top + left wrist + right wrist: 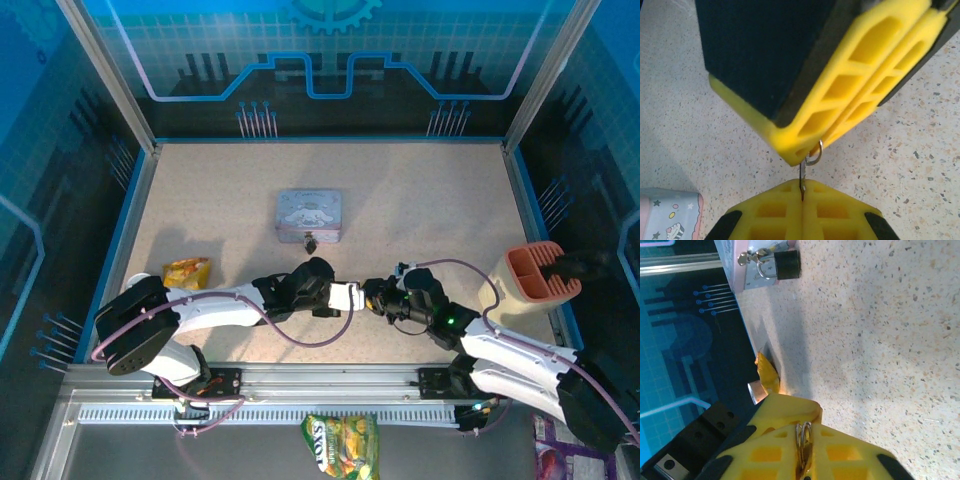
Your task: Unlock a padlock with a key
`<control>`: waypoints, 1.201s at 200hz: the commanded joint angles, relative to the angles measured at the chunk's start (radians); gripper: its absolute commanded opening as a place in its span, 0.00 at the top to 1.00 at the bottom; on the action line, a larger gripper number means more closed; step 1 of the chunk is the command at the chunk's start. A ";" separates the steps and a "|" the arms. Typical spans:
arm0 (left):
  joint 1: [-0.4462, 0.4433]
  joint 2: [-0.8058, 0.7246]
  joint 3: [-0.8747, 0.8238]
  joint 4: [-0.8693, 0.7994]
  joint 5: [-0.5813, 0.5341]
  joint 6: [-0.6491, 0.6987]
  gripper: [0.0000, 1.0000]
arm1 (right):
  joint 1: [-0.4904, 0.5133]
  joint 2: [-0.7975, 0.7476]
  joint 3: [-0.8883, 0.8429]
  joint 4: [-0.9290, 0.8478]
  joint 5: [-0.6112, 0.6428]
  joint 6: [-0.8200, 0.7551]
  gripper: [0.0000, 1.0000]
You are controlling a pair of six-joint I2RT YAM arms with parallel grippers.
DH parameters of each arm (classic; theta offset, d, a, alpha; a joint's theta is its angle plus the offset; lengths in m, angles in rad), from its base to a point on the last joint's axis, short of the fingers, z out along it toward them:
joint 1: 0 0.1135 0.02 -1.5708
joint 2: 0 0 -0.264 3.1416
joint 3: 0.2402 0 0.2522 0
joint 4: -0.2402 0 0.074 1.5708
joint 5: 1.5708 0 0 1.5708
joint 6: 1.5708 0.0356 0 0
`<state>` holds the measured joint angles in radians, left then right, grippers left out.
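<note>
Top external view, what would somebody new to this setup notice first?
The two arms meet tip to tip low in the middle. The left gripper and the right gripper are both pinched shut on the key, whose ring is at the right gripper's end. Just beyond them, the padlock sits against the near side of the pale blue tin.
</note>
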<state>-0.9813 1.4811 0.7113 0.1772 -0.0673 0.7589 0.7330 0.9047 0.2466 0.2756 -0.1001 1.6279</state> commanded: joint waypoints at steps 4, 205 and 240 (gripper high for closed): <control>-0.005 0.009 0.013 0.035 -0.007 -0.013 1.00 | 0.009 -0.044 0.000 -0.040 0.062 -0.021 0.94; 0.385 -0.189 -0.071 0.379 0.669 -1.449 0.63 | 0.064 -0.005 -0.053 0.574 0.142 -0.798 1.00; 0.344 -0.195 -0.055 0.325 0.657 -1.415 0.62 | 0.063 0.069 -0.053 0.702 0.116 -0.778 1.00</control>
<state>-0.6117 1.3132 0.6525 0.4995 0.5632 -0.6495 0.7856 0.9340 0.1959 0.8246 0.0315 0.8661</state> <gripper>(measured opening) 0.383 0.047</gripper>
